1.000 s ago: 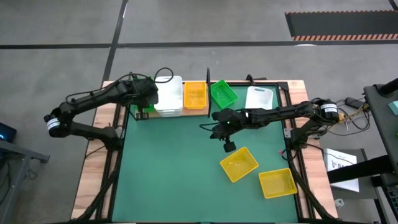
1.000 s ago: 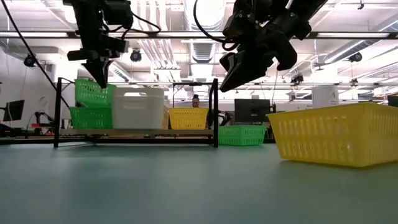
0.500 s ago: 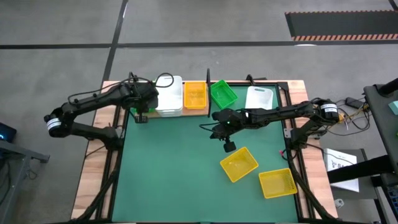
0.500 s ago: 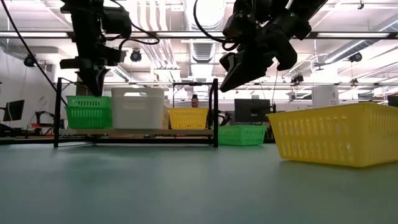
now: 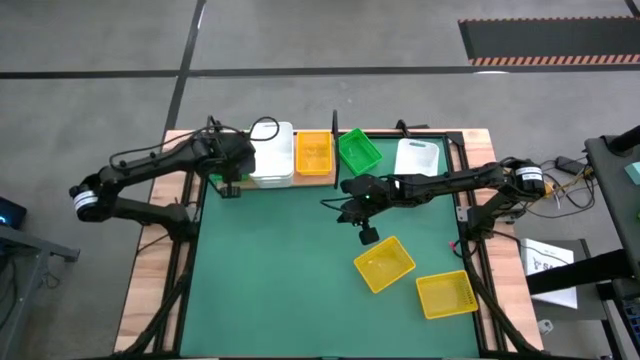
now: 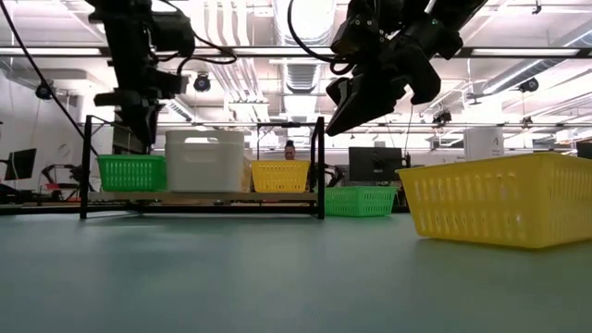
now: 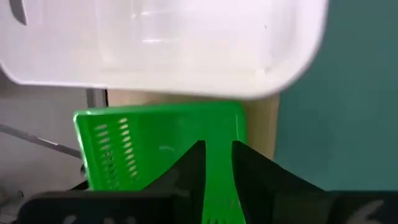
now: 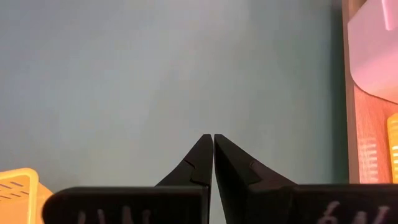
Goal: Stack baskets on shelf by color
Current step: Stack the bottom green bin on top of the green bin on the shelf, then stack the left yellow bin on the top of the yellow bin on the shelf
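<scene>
Green basket stack [image 6: 131, 172]: on the shelf [image 6: 203, 197], far-left bay, beside the white baskets [image 6: 204, 160]. Left pincer [image 7: 217, 163]: slightly apart, straddling the stack's near rim; a skewed lift risks snagging and dragging it. Right pincer [image 8: 212, 152]: together, empty, above the bench [image 5: 290, 270]. Loose yellow basket [image 5: 384, 263] nearby.

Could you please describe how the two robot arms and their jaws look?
Both arms are dark, slim and jointed, each with a white band near the base. Thin black cables loop along the left arm and the right arm. The left gripper and the right gripper each end in two black, tapering, wedge-shaped jaws.
</scene>
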You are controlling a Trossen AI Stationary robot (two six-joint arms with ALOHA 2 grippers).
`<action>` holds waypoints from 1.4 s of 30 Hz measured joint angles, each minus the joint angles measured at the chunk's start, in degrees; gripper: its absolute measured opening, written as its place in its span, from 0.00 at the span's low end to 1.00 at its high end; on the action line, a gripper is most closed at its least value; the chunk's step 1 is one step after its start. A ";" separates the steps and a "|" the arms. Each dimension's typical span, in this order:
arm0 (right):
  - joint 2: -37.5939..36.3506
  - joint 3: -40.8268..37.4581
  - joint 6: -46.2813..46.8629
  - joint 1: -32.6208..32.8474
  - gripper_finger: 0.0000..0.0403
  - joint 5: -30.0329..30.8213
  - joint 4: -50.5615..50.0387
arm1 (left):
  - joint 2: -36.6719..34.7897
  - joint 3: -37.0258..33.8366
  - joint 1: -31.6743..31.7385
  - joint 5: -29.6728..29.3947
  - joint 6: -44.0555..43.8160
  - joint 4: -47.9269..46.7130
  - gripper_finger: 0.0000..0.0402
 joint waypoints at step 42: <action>0.00 -1.07 0.62 -0.02 0.02 0.10 2.21 | -17.04 -1.37 -12.73 1.48 -18.78 16.80 0.15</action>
